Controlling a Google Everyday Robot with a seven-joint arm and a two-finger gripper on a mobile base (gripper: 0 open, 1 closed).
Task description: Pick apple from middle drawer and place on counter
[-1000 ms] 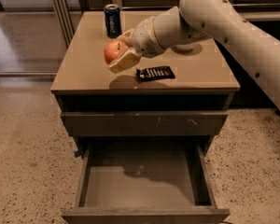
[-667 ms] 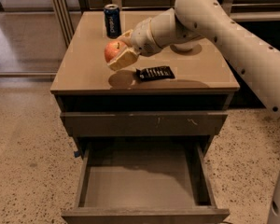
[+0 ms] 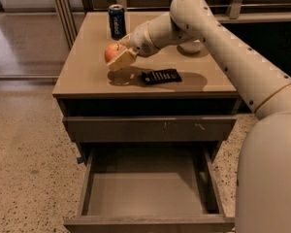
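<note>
Robot gripper [image 3: 118,58] holding a red apple [image 3: 112,51] just above the beige tabletop [image 3: 85,74].
Its jaws are clamped on the apple (near a black snack bar); a blue can [image 3: 117,21] stands behind, and the middle drawer [image 3: 145,194] hangs open below.

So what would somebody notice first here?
The big cream robot arm, whose end effector grips a small round red-orange apple over the left part of the smooth beige-tan counter. Below, the wide grey-brown middle drawer is pulled out with nothing inside. A dark blue soda can stands at the counter's back.
</note>
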